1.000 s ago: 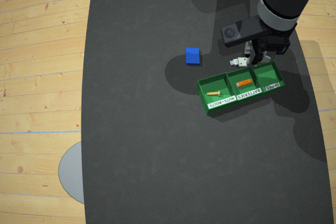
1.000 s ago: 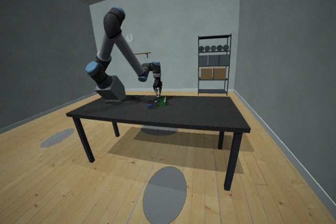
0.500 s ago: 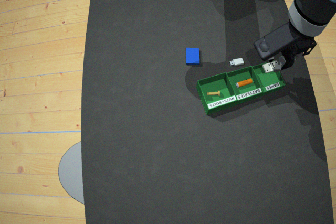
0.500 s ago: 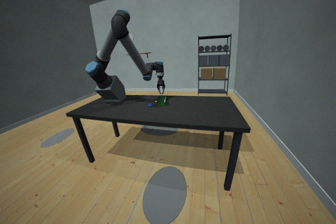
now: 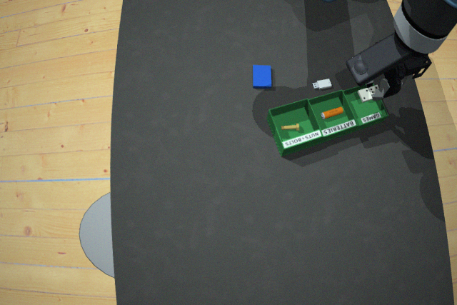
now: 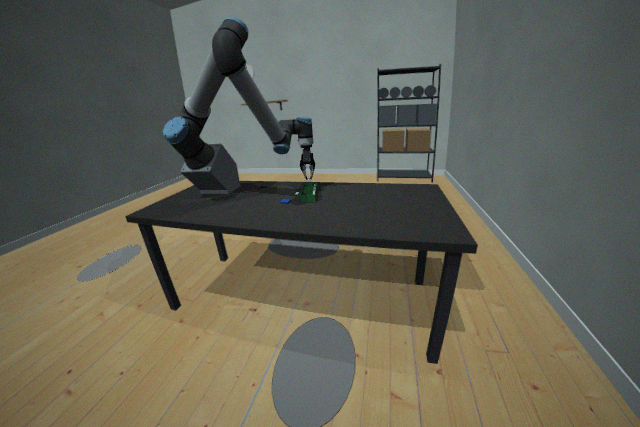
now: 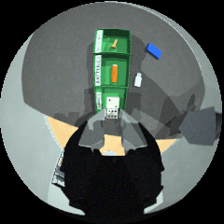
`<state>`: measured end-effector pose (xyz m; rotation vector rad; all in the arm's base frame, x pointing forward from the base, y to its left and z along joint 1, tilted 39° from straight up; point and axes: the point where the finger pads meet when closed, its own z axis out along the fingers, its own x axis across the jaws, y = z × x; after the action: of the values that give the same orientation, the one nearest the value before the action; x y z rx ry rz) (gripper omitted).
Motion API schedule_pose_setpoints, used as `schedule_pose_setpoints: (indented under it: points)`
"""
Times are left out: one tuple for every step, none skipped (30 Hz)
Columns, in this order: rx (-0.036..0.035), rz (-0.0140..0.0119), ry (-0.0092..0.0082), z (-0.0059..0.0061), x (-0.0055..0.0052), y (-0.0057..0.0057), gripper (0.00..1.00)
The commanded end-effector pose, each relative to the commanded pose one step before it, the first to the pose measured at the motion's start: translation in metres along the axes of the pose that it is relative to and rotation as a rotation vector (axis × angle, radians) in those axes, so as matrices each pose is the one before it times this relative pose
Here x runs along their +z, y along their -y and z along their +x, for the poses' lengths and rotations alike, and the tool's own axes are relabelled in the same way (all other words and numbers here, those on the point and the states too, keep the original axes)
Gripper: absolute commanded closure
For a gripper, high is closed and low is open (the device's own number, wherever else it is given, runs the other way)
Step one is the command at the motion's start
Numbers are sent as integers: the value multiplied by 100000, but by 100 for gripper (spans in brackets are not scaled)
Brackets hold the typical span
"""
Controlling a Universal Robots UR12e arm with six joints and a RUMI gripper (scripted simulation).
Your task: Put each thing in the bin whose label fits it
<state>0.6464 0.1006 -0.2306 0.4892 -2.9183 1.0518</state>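
My gripper [image 5: 373, 93] [image 7: 112, 108] [image 6: 308, 172] is shut on a white domino [image 5: 366, 93] [image 7: 111, 106] and holds it above the GAMES compartment [image 5: 373, 112] [image 7: 118, 91] at the right end of the green three-part bin [image 5: 295, 148] [image 6: 308, 193]. An orange battery [image 5: 331, 112] [image 7: 115, 72] lies in the BATTERIES compartment. A brass bolt [image 5: 290, 126] [image 7: 113, 45] lies in the NUTS+BOLTS compartment. A white USB stick [image 5: 322, 84] [image 7: 138, 79] lies on the table behind the bin. A blue flat block [image 5: 262, 76] [image 7: 154, 50] [image 6: 284, 201] lies further left.
The bin stands upright near the right edge of the dark table [image 5: 206, 201] [image 6: 361, 215]. The arm's links [image 5: 417, 6] reach in from the upper right. A shelf rack [image 6: 408, 122] stands by the far wall.
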Motion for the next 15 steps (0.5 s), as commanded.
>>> schedule_pose_setpoints:
  points:
    - [-259,-28,108,374,-147,121,100]
    - [-54,-1,-19,43,13,-47,100]
    - [-25,-2,-21,37,15,-37,100]
    - [0,0,0,0,0,0,100]
    - [0,0,0,0,0,0,100]
    - [155,15,93,-182,7,25,100]
    - [0,0,0,4,0,-3,100]
    - [0,0,0,0,0,-3,100]
    - [0,0,0,-1,0,-2,100]
    - [0,0,0,-1,0,-3,100]
    - [0,0,0,-1,0,-3,100]
    - [0,0,0,0,0,-3,100]
    - [0,0,0,0,0,-3,100]
    - [0,0,0,0,0,-3,100]
    - [0,0,0,0,0,-3,100]
